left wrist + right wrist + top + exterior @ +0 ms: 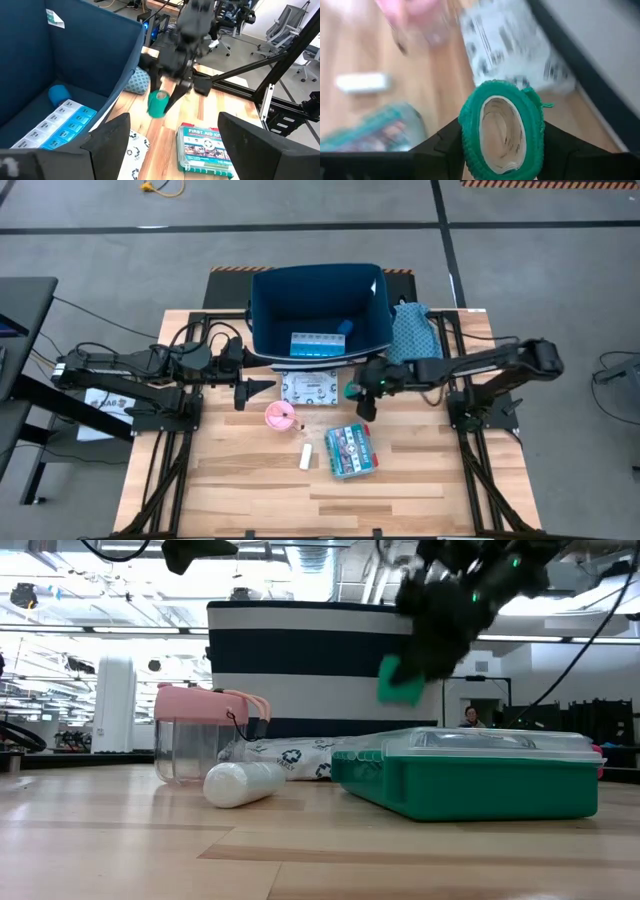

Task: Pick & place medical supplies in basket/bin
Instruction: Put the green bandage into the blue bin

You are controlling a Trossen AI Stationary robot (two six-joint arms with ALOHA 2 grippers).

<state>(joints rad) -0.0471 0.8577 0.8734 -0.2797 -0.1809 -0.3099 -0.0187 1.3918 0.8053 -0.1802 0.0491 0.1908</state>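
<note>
Right wrist view: right gripper is clamped on the green roll, one finger on each side, roll's hollow core facing the camera. The pinch across the roll's outside looks meant to keep the soft wrap from slipping while it's carried. Low view shows the roll lifted clear of the table, in front of the striped navy bin. Judgement: roll is picked and the carry to the bin comes next; not dropped in yet.

High view: bin sits just beyond the right gripper. Already inside: light-blue pill organizer and blue tape roll. Teal patterned pouch lies beside the bin, close to the right arm.

Below and just beside the right gripper, on the table: green first aid box, white stick, pink-lidded cup, and a white printed packet right against the bin's near wall. These remain to be picked.

Left gripper hovers with fingers spread and nothing between them, near the packet and cup, probably waiting its turn.
</note>
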